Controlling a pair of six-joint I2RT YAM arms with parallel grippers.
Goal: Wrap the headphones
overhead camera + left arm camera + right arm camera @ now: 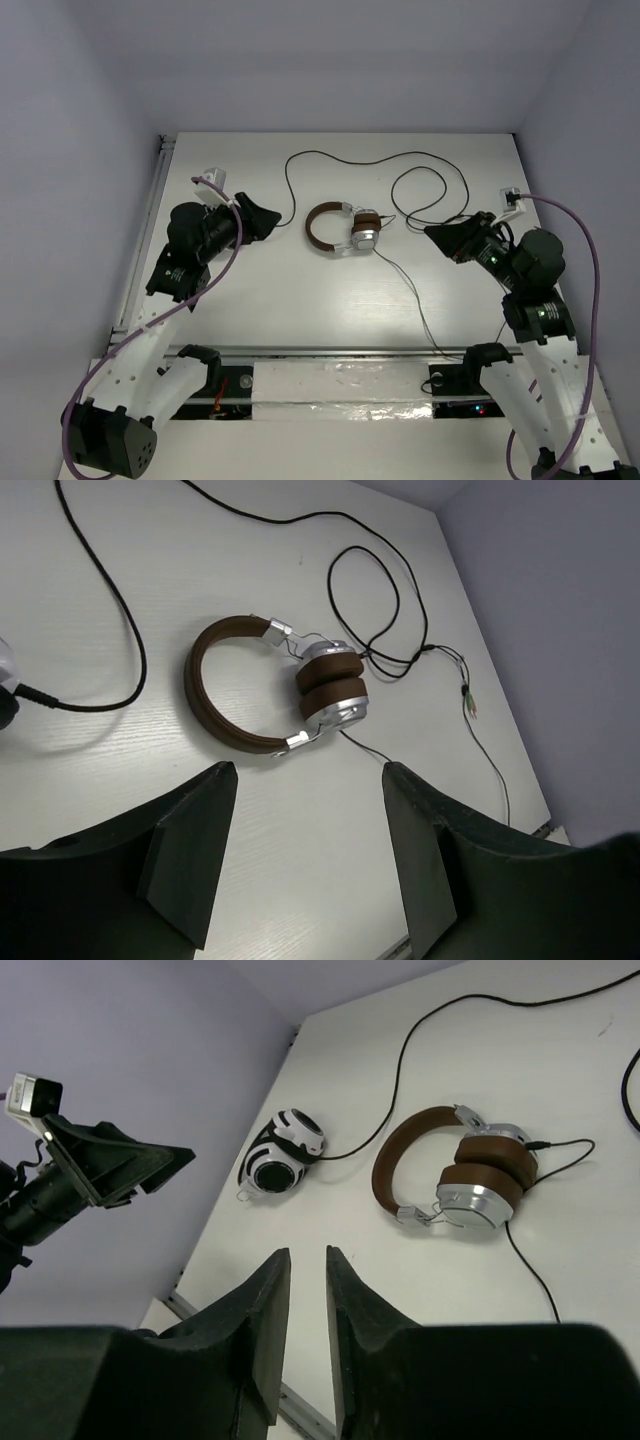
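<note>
The headphones (342, 230) lie flat mid-table, brown headband to the left and silver earcups folded together on the right. They also show in the left wrist view (270, 685) and the right wrist view (450, 1170). Their thin black cable (400, 165) loops loosely behind and to the right, and one strand runs toward the front edge. My left gripper (268, 220) is open and empty, just left of the headband (310, 772). My right gripper (432, 235) is right of the earcups, its jaws nearly together with a narrow gap (307, 1253), holding nothing.
A white-and-black round object (283, 1150) sits left of the headphones with the cable's end at it; the left arm hides it from above. The cable's plugs (468, 698) lie to the right. A metal rail (330, 352) runs along the front edge. Walls close three sides.
</note>
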